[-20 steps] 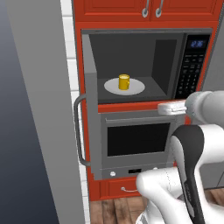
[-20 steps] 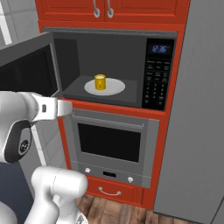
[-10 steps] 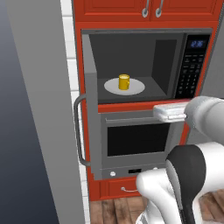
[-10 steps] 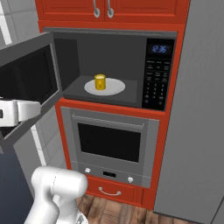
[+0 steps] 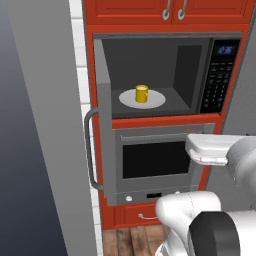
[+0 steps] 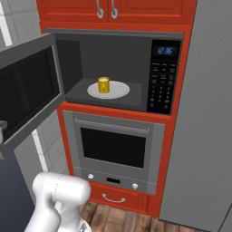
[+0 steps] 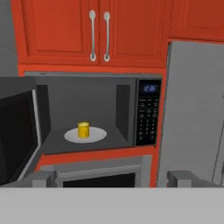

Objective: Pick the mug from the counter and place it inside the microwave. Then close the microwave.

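The mug (image 6: 103,84) is small, yellow, glossy and cylindrical. It stands upright on the white round plate (image 6: 118,92) inside the microwave (image 6: 115,72), left of the plate's centre. The microwave door (image 6: 28,90) stands open to the left, its dark window facing the cavity. My gripper (image 7: 112,178) faces the cavity from well back, jaws apart and holding nothing.
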Motion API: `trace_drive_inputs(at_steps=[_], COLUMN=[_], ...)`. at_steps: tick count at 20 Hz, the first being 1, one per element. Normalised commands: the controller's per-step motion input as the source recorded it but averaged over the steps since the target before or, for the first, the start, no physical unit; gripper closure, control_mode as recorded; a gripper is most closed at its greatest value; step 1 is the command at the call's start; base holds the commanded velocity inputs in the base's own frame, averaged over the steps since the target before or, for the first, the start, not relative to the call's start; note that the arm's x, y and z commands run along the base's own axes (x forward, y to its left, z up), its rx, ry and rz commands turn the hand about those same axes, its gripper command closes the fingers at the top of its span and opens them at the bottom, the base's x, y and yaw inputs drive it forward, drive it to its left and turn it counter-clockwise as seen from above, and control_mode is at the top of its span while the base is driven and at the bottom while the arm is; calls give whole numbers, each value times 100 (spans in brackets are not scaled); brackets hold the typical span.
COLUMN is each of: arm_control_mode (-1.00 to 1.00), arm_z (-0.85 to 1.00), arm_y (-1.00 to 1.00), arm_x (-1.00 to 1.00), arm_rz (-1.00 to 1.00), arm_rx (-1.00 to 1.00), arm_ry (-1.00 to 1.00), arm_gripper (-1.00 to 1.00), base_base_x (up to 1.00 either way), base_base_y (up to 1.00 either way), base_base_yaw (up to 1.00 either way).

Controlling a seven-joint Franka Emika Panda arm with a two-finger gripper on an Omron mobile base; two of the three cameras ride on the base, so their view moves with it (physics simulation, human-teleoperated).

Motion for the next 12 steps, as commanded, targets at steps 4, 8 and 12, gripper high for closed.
trace_drive_inputs(at_steps=[4, 8, 12], arm_control_mode=[-100, -100, -100], arm_z=[0, 0, 0], arm_y=[2, 22, 27], arm_x=[-58, -41, -54], arm_rz=[-25, -33, -37], arm_rx=[0, 0, 0], arm_ry=[-9, -3, -3], arm_gripper=[-100, -100, -100], base_base_x=[0, 0, 0], base_base_y=[0, 0, 0], base_base_yaw=[0, 0, 0])
